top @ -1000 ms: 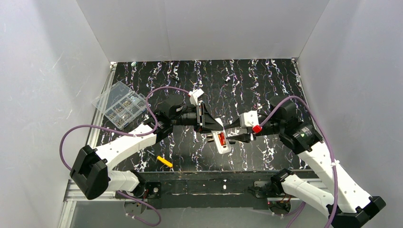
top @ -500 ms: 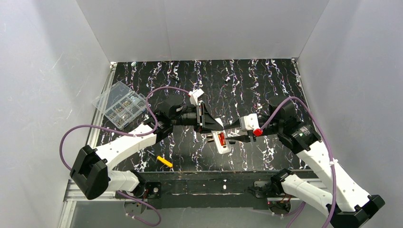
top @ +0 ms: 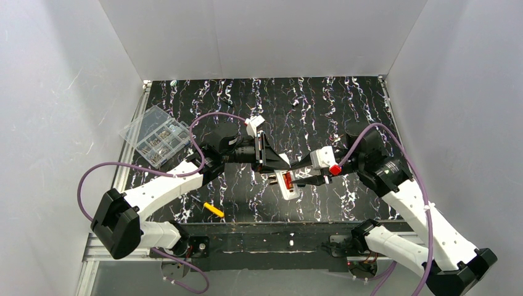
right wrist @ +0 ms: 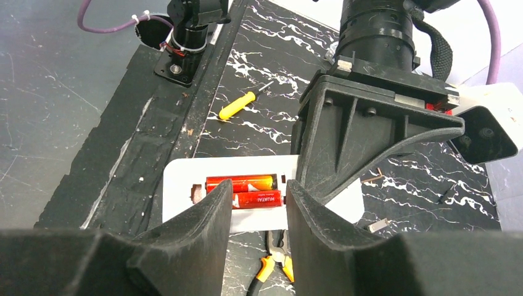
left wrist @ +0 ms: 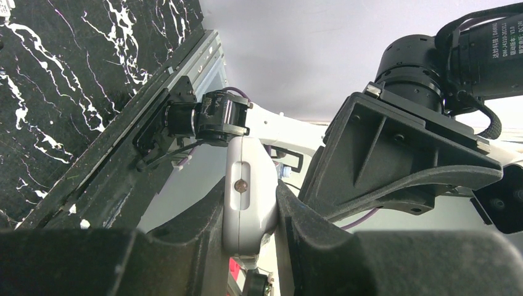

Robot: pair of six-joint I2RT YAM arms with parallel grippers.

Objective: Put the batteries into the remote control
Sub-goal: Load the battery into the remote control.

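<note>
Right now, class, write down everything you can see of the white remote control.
The remote control is a small white plastic oblong with rounded corners, held back-up and roughly level over the table's near middle. Its open recess holds two red-orange batteries side by side. The left gripper clamps it; the right gripper is poised over the recess, contact unclear.

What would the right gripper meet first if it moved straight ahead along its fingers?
Probably the two red-orange cylindrical batteries lying in the recess of the white plastic remote control, though depth is unclear.

"HUATAI" — on one battery (right wrist: 258, 198); "DM-J4310" — on a motor housing (left wrist: 493, 40)
</note>
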